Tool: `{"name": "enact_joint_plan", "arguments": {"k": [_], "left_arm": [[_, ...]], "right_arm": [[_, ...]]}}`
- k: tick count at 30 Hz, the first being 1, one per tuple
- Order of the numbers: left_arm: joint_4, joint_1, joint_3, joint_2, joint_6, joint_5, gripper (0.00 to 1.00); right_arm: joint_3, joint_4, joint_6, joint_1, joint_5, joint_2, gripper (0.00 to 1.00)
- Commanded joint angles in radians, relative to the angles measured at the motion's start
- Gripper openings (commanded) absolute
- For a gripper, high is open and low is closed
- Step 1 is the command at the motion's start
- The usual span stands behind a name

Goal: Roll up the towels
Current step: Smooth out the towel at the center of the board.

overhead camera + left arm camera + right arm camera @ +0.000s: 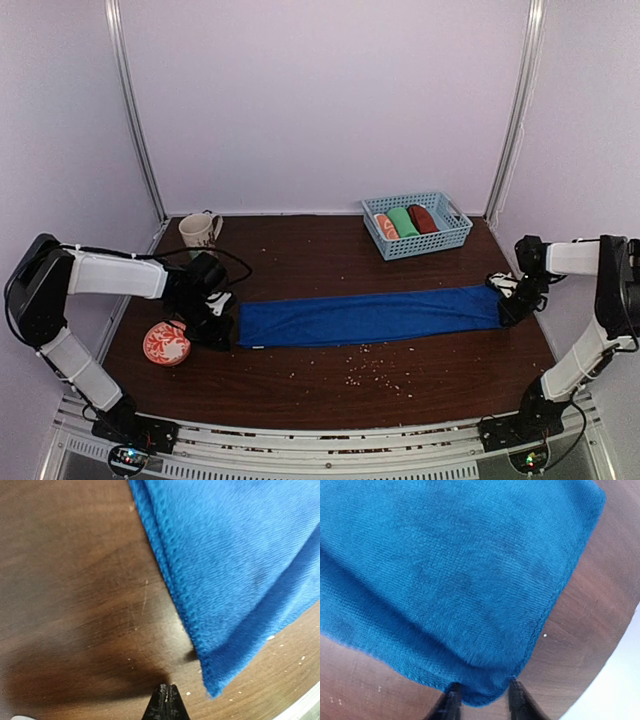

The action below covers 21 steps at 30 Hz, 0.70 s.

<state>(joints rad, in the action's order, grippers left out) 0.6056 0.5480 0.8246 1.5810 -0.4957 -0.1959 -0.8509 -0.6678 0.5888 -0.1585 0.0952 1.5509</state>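
Note:
The royal blue towel point(370, 317) lies flat as a long strip across the table. Its left corner shows in the left wrist view point(235, 580) and its right end in the right wrist view point(450, 580). My left gripper point(222, 325) is shut and empty, its tips point(167, 690) on bare wood just left of the towel's corner. My right gripper point(506, 300) is open at the towel's right end, with the towel's corner between its fingers point(484, 700). The rust-brown towel point(424, 218) sits rolled in the basket.
A blue basket point(445, 240) at the back right also holds a green roll point(404, 222) and an orange-and-white roll point(386, 227). A mug point(198, 230) stands at the back left. A red patterned disc point(166, 343) lies beside my left gripper. Crumbs dot the front of the table.

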Motion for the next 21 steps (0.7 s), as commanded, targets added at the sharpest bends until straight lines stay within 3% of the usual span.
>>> {"name": "enact_joint_plan", "arguments": {"k": [1,5,7,8,9,10,11,13,14,15,17,19,21], "left_arm": [[0.002,-0.002,0.06,-0.076,0.056,0.005,0.0],[-0.023,-0.001,0.154,-0.104,0.128,0.016,0.0],[-0.091,-0.002,0.183,-0.112,0.19,-0.015,0.11],[-0.168,-0.001,0.171,-0.129,0.225,-0.075,0.18],[-0.317,-0.001,0.128,-0.156,0.219,-0.046,0.35],[-0.425,-0.004,0.079,-0.181,0.161,0.008,0.55],[-0.506,-0.01,0.039,-0.198,0.114,0.032,0.71],[-0.607,-0.019,-0.004,-0.194,0.068,0.051,0.89],[-0.621,-0.021,0.001,-0.161,0.063,0.044,0.89],[-0.607,-0.021,0.019,-0.127,0.09,0.022,0.84],[-0.556,-0.021,0.072,-0.043,0.175,-0.085,0.42],[-0.498,-0.019,0.105,0.032,0.192,-0.139,0.05],[-0.513,-0.014,0.074,0.049,0.188,-0.188,0.0]], "right_arm": [[-0.097,-0.101,-0.007,-0.006,0.16,-0.101,0.39],[-0.171,-0.05,-0.15,-0.006,0.166,-0.129,0.39],[-0.181,0.011,-0.235,-0.006,0.114,-0.12,0.42],[-0.182,0.05,-0.306,-0.006,0.066,-0.11,0.46],[-0.194,0.056,-0.32,-0.006,0.036,-0.092,0.56],[-0.211,0.049,-0.32,-0.006,0.041,-0.072,0.7],[-0.224,0.052,-0.325,-0.008,0.051,-0.06,0.94],[-0.22,0.087,-0.348,-0.018,0.089,-0.059,1.0],[-0.211,0.111,-0.349,-0.019,0.113,-0.062,1.0],[-0.208,0.118,-0.343,-0.019,0.129,-0.053,1.0],[-0.231,0.082,-0.328,-0.018,0.142,-0.008,0.95],[-0.264,0.031,-0.324,-0.019,0.11,0.047,0.8],[-0.259,0.028,-0.323,-0.021,0.081,0.074,0.71]]}}
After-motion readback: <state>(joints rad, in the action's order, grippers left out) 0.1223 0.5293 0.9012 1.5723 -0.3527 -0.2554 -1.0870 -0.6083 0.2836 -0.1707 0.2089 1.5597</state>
